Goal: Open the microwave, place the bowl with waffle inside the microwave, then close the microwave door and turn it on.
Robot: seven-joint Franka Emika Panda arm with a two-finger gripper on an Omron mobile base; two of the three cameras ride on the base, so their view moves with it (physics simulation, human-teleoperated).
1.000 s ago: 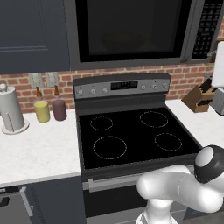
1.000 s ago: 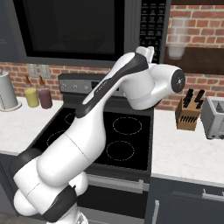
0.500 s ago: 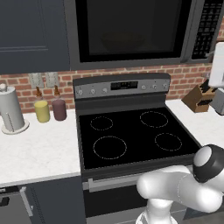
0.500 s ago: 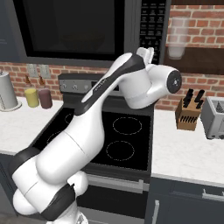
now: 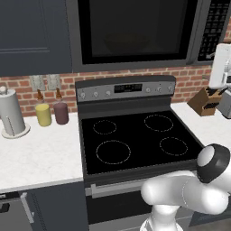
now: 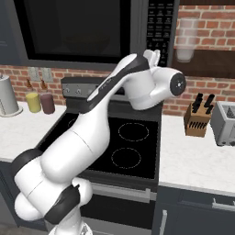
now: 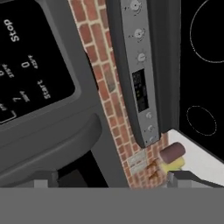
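The claw (image 7: 107,179) is raised close to the lower right corner of the microwave (image 5: 135,34), its two dark finger tips (image 7: 41,183) set wide apart with nothing between them. In the hand view the picture is rolled. The black keypad (image 7: 26,70), with the words Stop and Start legible, lies just ahead of the left tip. The red brick wall (image 7: 105,83) runs up the middle, straight ahead of the claw. Beyond the brick, toward the right tip, are the stove's control panel (image 7: 140,74) with its knobs and the black cooktop (image 7: 203,65).

The microwave door (image 5: 131,31) is shut, off to the side of the claw, away from the keypad. Through its dark glass in the left base view a faint rounded shape can be made out; I cannot tell what it is.

Near the right finger tip, a maroon jar (image 7: 172,152) and a yellow jar (image 7: 173,165) stand on the white counter (image 7: 201,159).
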